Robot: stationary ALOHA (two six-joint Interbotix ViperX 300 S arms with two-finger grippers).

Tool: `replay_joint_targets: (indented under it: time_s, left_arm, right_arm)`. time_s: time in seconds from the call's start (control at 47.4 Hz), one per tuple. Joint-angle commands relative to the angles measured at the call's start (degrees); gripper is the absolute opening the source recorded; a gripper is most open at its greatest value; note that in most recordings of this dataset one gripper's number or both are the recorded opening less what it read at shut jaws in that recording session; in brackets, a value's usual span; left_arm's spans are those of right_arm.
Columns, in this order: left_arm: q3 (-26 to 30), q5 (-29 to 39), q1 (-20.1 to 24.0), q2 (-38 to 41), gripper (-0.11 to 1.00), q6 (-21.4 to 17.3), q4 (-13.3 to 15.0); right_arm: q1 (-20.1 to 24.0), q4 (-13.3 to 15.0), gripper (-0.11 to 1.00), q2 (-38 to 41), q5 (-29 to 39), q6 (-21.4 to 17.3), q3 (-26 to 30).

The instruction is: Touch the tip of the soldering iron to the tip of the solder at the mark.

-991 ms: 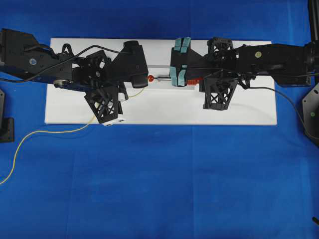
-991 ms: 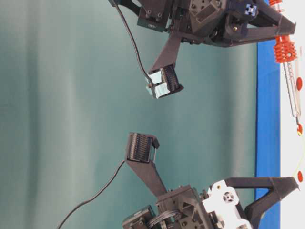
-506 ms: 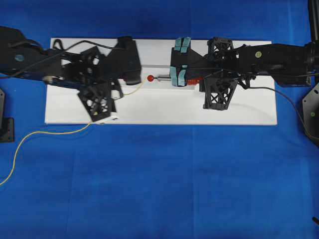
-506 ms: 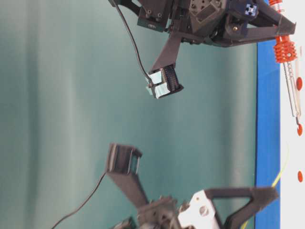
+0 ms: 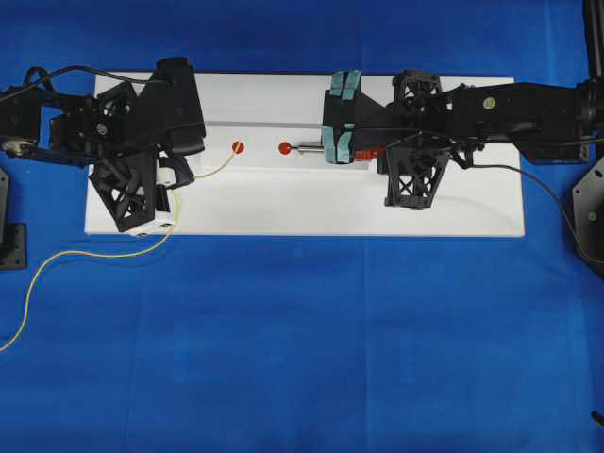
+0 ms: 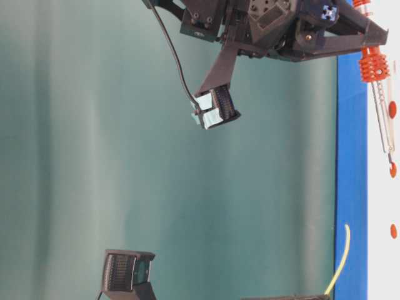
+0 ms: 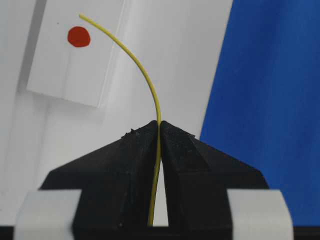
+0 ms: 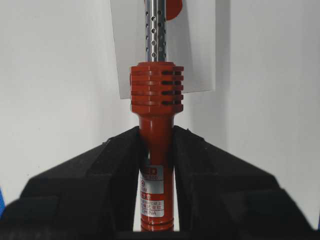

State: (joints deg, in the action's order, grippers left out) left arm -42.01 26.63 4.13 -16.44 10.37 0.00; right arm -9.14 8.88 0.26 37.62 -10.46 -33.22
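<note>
Both grippers stay clamped: left gripper on the solder, right gripper on the soldering iron; steer the solder's tip gently back from the iron's tip.

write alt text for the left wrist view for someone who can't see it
Seen from the left wrist, the black left gripper has its jaws shut on the solder, a thin yellow wire that arcs up and left to end just above a red dot on a white board. Blue cloth fills the right side.
</note>
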Motion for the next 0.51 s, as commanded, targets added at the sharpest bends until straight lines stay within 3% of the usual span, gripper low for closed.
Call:
replay_joint_targets:
  time_s: [0.0,0.211,0.485]
  left_arm:
    - [0.8,-0.4,-0.2,-0.8,0.02,-0.3,-0.1]
    - [0.9,-0.6,-0.2,-0.6,0.02,-0.4,-0.1]
    - [0.9,-1.2,-0.2,-0.5,0.02,-0.4,-0.1]
  right_arm:
    - [0.1,0.1,0.06,-0.7,-0.2,-0.2,1.2]
    - [0.1,0.2,0.06,-4.9,1.2,-0.4,-0.1]
    - [0.1,0.2,0.06,-14.0,3.2,-0.9,-6.4]
